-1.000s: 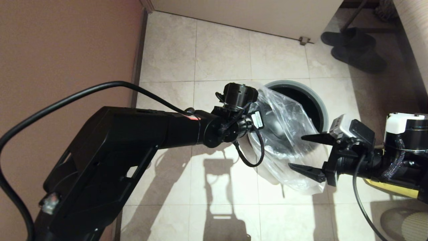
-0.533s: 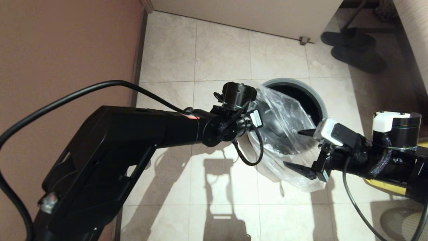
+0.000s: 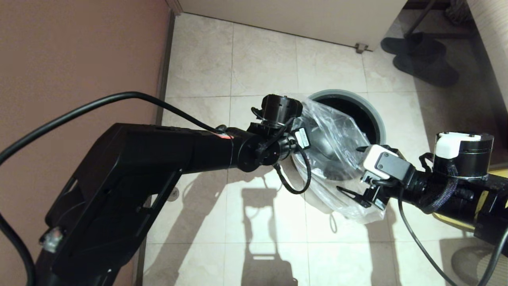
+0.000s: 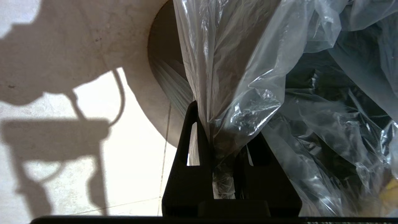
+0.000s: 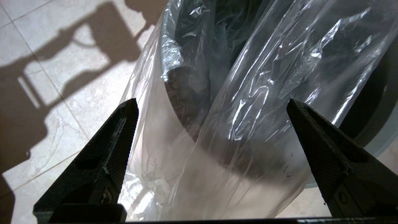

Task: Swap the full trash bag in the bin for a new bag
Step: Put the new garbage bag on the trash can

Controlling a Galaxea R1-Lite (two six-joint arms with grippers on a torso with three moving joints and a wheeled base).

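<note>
The new bag [image 3: 337,151] drapes over the near half of the bin [image 3: 375,115], hiding that rim. The left gripper [image 4: 222,146] is screened by its own wrist from above. Dark slippers [image 3: 424,59] blur together beyond the bin.

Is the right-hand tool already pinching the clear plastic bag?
No. The right tool is wide open, its two fingers standing on either side of the new bag without closing on it.

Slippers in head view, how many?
2. Both dark slippers sit together on the tiled floor by the wood-grain furniture, beyond the bin: one nearer the door, the other just behind it. None visibly hidden.
</note>
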